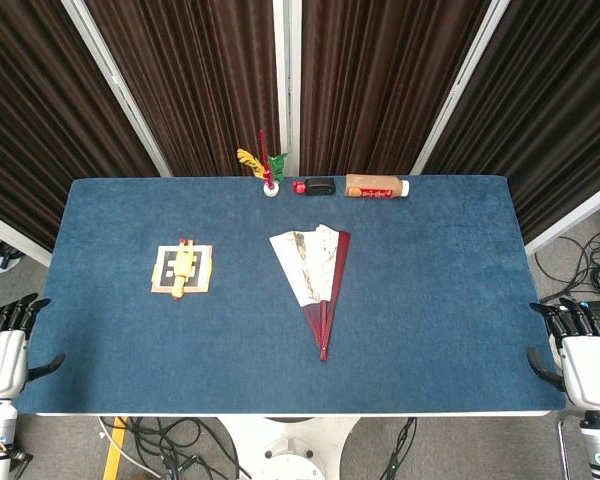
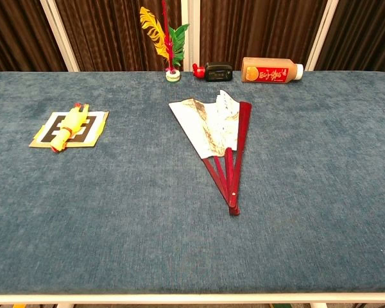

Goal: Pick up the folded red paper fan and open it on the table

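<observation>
Both hands sit at the near table corners, the left hand (image 1: 2, 350) and right hand (image 1: 580, 350) each with fingers spread and holding nothing. Between them, mid-table (image 1: 430, 300), the red paper fan (image 1: 315, 275) lies partly opened, well apart from either hand.

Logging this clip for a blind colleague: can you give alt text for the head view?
A red paper fan, partly spread, lies mid-table on blue cloth; both hands, left and right, rest open at the table's near corners, holding nothing. A yellow toy lies on a card to the left, with a bottle at the far edge.
</observation>
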